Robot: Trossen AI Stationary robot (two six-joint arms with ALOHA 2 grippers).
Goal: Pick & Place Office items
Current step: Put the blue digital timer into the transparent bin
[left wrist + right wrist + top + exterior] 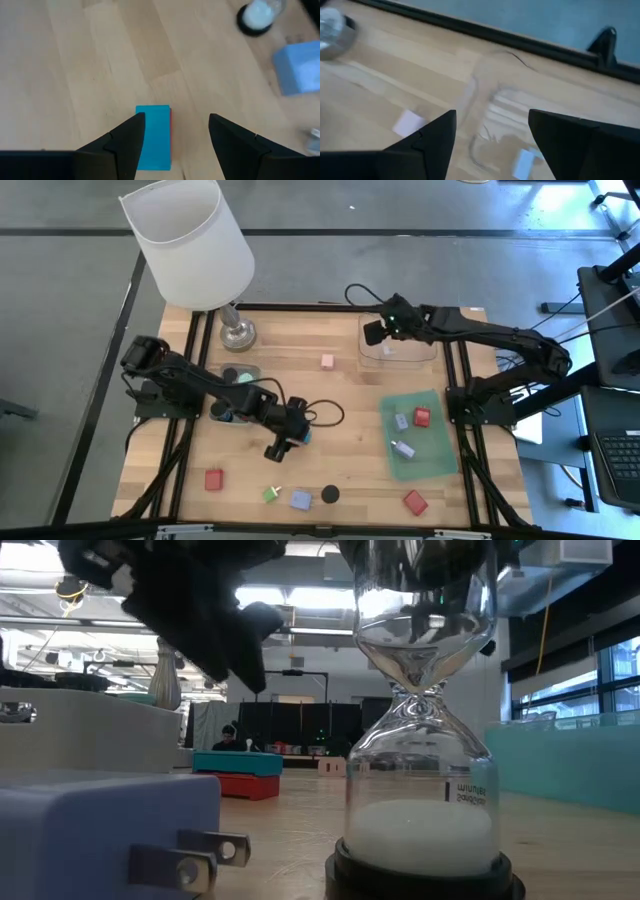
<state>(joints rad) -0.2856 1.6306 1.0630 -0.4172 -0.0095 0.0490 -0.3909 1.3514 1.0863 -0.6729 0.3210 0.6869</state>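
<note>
Left gripper, high view: left gripper hovers mid-table, well apart from the flat red square block.
Left wrist view: fingers parted and empty; teal-topped red block sits off-centre, so closing could nudge it aside.
Right gripper, right wrist view: right gripper parted, empty, over the clear plastic tray; small white piece lies inside.

Two dark six-joint arms, matte black links with chunky rounded joints. Thin black cables loop off both. Left gripper partly hides a teal-topped block on the table; right gripper shows a green light. Fingers are black, wedge-shaped, flat-faced.
</note>
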